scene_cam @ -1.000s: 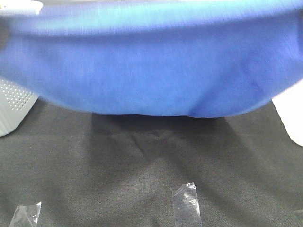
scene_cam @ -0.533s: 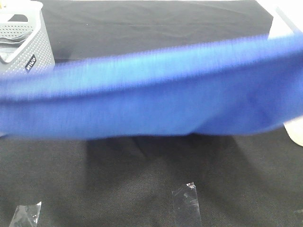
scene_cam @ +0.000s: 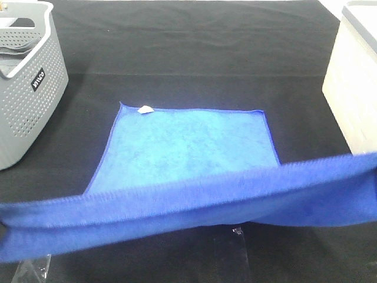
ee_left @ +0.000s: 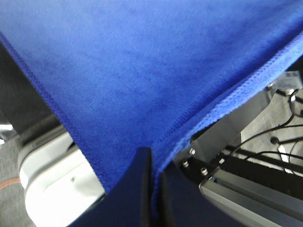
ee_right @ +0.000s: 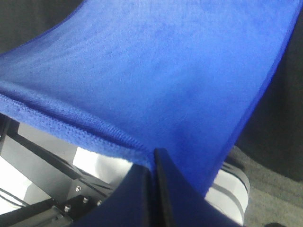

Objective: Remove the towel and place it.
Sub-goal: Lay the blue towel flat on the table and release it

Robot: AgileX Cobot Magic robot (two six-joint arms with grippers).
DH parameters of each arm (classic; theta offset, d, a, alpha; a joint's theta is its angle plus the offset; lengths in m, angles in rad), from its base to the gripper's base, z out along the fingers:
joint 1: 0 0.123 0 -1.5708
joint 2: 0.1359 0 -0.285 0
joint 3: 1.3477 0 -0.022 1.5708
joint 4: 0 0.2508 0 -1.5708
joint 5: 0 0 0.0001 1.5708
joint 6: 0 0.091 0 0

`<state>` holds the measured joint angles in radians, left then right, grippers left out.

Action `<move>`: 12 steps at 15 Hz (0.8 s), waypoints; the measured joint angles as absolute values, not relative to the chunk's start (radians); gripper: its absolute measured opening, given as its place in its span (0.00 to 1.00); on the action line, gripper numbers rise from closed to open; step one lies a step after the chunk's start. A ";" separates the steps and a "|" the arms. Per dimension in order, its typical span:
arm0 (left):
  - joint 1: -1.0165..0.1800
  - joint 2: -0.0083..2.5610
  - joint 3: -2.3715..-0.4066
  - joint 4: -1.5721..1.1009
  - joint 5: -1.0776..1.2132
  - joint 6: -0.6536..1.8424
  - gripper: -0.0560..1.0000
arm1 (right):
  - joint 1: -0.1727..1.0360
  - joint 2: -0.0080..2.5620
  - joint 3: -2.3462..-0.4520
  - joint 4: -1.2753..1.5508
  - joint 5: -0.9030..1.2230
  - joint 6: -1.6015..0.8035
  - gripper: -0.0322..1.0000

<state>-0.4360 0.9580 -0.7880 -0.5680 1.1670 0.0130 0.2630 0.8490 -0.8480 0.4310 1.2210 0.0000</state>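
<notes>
Blue towel (scene_cam: pixel 188 147): its far half lies flat on the black bench (scene_cam: pixel 194 53), in the middle, between the grey basket (scene_cam: pixel 29 88) and the white box (scene_cam: pixel 353 88). Its near half is up in the air, pulled into a long band across the front.
White tag (scene_cam: pixel 145 109): you can see it at the far left corner of the flat part.
What changed: a moment ago the towel hung high and hid most of the bench. Then it came lower as a wide band. Now the far part has touched down and lies smooth.
What that means: I think the placing is more than half done. You have yet to lay down the near edge and let go.
Left hand (ee_left: pixel 152 179): pinched tight on the hem at the left end of the raised edge.
Right hand (ee_right: pixel 154 170): pinched tight on the hem at the right end.
Towel and hands: the cloth starts right in each pinch and runs away from you, down to the flat part. Both hands sit at the near side, out of the high view.
Watch out: if you bring one end down before the other, the near half may fold or wrinkle, I think.
</notes>
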 joint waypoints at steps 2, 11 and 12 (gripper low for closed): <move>-0.436 1.027 -0.784 -0.569 1.167 0.025 0.05 | 0.263 0.887 -0.813 0.413 1.220 0.000 0.03; -0.486 1.410 -0.780 -0.568 1.101 0.157 0.05 | 0.262 1.191 -0.742 0.348 1.212 -0.036 0.03; -0.525 1.448 -0.780 -0.556 1.087 0.158 0.05 | 0.260 1.219 -0.742 0.338 1.212 -0.039 0.03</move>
<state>-0.5250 1.4480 -0.7800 -0.5560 1.0870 0.1580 0.2600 1.2190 -0.7420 0.3380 1.2120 -0.0390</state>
